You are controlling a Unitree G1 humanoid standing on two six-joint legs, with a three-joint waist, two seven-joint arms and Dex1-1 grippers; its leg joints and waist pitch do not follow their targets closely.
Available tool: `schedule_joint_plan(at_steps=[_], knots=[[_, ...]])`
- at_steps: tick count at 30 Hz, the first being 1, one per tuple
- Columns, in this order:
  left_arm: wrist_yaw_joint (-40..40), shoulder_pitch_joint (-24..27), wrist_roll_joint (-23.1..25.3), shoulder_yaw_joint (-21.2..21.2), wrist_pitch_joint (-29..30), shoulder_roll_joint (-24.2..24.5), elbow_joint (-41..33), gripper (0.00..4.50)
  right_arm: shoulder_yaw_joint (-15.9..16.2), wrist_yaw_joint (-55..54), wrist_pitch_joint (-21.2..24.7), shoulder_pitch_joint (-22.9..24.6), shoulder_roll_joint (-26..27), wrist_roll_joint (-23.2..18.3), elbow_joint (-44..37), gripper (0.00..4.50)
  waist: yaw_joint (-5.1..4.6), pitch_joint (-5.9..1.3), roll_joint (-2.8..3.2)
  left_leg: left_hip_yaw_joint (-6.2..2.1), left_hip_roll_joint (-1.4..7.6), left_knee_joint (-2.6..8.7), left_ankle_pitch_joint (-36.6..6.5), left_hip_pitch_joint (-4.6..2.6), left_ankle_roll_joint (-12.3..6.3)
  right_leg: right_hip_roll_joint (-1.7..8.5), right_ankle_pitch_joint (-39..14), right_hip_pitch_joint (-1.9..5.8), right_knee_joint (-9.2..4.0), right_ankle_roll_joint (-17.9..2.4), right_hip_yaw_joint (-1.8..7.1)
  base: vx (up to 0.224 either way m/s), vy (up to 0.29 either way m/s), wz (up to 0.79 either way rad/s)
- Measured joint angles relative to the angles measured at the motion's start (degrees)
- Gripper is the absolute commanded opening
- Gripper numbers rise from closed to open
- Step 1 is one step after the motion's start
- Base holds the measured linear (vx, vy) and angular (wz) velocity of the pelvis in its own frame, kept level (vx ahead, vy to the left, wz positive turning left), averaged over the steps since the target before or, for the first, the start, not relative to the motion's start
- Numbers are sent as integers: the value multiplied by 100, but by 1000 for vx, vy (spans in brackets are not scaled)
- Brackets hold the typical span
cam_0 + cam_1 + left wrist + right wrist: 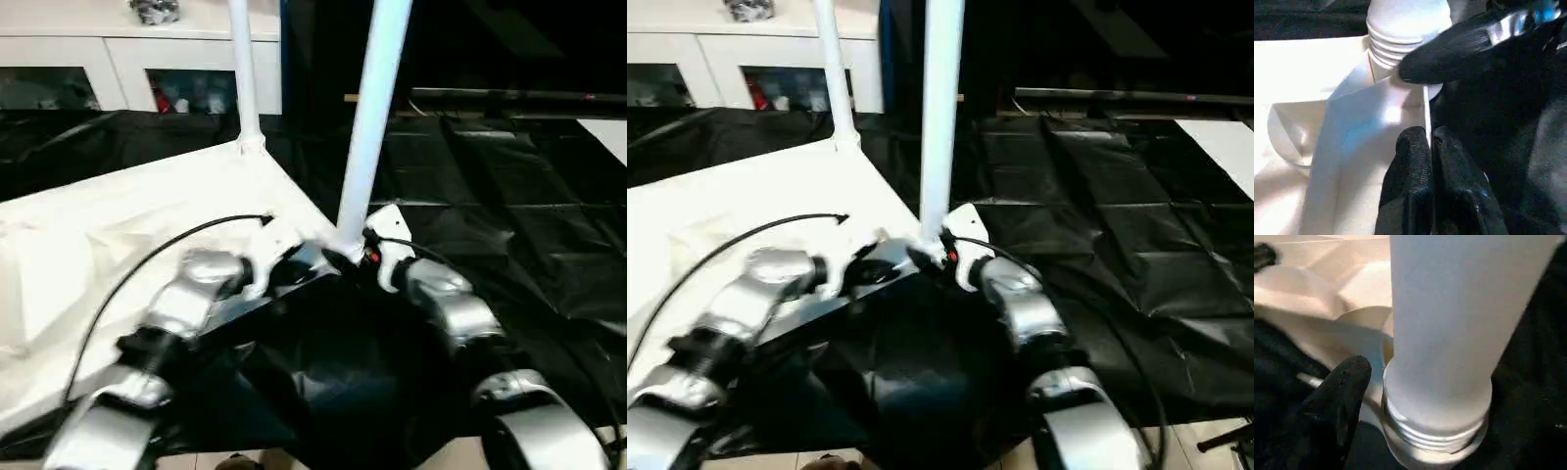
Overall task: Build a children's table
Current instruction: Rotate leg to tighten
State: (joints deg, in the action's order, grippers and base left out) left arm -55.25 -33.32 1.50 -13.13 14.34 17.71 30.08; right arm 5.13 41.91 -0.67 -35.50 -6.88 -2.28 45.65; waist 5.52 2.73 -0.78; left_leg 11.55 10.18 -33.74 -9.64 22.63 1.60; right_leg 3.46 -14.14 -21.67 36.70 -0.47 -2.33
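Lying top-down at frame left, white table top carries two upright legs; left pincer closed on its rim, right pincer state unclear.

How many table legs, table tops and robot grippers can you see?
Table legs: 2, near leg and far leg
Table tops: 1
Grippers: 2, left gripper and right gripper
Total: 5

Smooth white plastic leg; glossy black sheeting.
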Motion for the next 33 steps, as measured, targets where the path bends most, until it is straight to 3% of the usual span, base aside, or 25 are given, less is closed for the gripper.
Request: schedule_joint_plan(at_steps=[7,13,15,24,33], knots=[[-1001,169,-200,-83,-243,414,-158,0,406,1411,11,116,-476,-122,-405,383,69,7,-9,0,1,-8,0,7,1,1,1,-6,9,-1,-1,0,0,0],[-1502,213,-327,-104,-329,694,-181,0,536,1960,36,150,-573,-167,-564,383,102,16,-26,1,1,-13,0,12,1,3,1,-6,9,-2,-1,0,0,0],[-1644,242,-389,-104,-330,779,-220,0,578,2111,56,187,-598,-170,-666,358,104,17,-27,1,1,-14,0,22,0,3,1,-16,9,-2,-2,0,0,0],[-1886,292,-418,-103,-337,896,-287,0,660,2263,111,215,-653,-209,-733,286,111,20,-45,1,1,-24,3,34,-4,4,1,-21,9,-2,-4,0,0,0],[-1890,321,-420,-107,-311,884,-327,0,648,2277,180,305,-594,-241,-851,274,118,16,-53,1,1,-26,3,35,-4,5,1,-20,9,-2,-4,0,0,0]])
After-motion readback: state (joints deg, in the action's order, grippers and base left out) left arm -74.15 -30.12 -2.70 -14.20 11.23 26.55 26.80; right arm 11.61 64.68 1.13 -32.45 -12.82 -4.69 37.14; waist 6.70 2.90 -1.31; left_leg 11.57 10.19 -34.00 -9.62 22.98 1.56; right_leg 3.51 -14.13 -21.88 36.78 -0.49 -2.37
